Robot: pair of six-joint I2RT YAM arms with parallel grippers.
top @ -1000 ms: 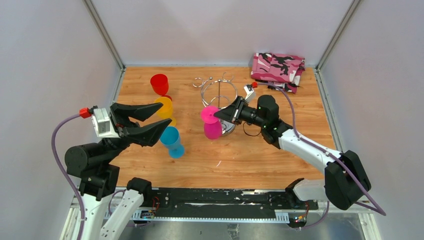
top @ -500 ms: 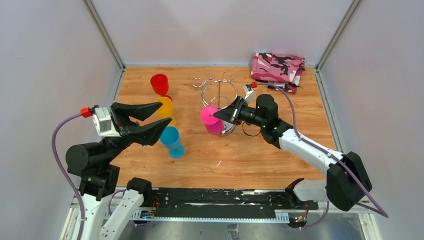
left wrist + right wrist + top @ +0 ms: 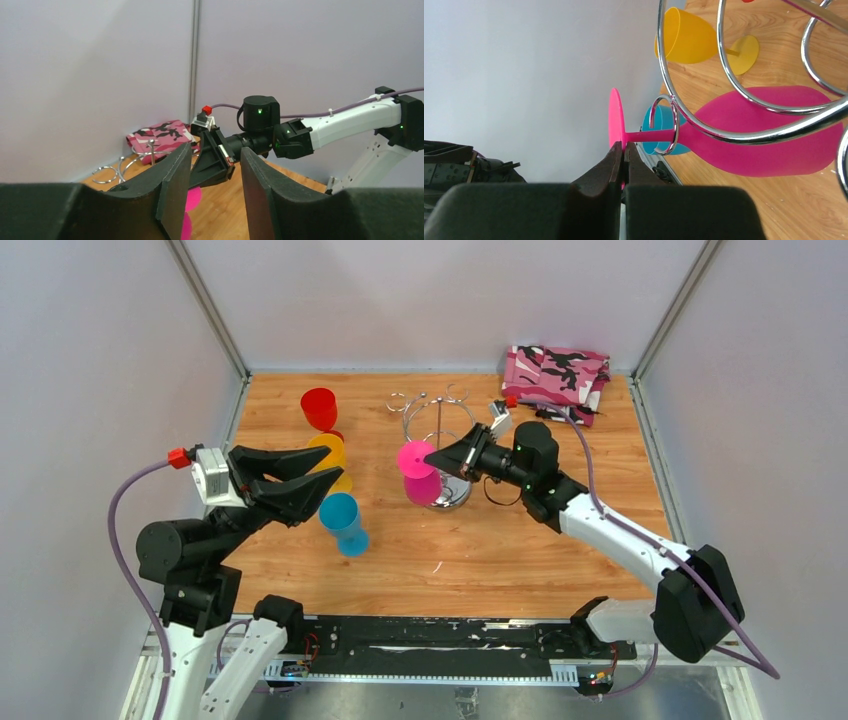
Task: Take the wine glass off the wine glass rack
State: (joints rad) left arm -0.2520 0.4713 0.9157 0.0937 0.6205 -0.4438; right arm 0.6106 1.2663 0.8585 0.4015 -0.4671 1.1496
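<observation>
The pink wine glass (image 3: 424, 488) hangs upside down on the chrome wine glass rack (image 3: 438, 410), its stem threaded through a curled hook (image 3: 675, 129). My right gripper (image 3: 432, 457) is shut on the rim of the glass's round foot (image 3: 614, 120). In the right wrist view the bowl (image 3: 769, 130) lies behind the rack's wires (image 3: 661, 50). My left gripper (image 3: 335, 470) hovers open at the left, nothing between its fingers (image 3: 175, 170). In the left wrist view it faces the right arm and the pink glass (image 3: 192, 197).
A red glass (image 3: 319, 408), a yellow glass (image 3: 330, 455) and a blue glass (image 3: 343, 520) stand on the wooden table left of the rack, close to the left gripper. A pink camouflage cloth (image 3: 556, 375) lies in the back right corner. Grey walls enclose three sides.
My right gripper has shut on the glass's foot and moved it up and toward the back. The left jaws have narrowed somewhat and that arm has shifted slightly.
</observation>
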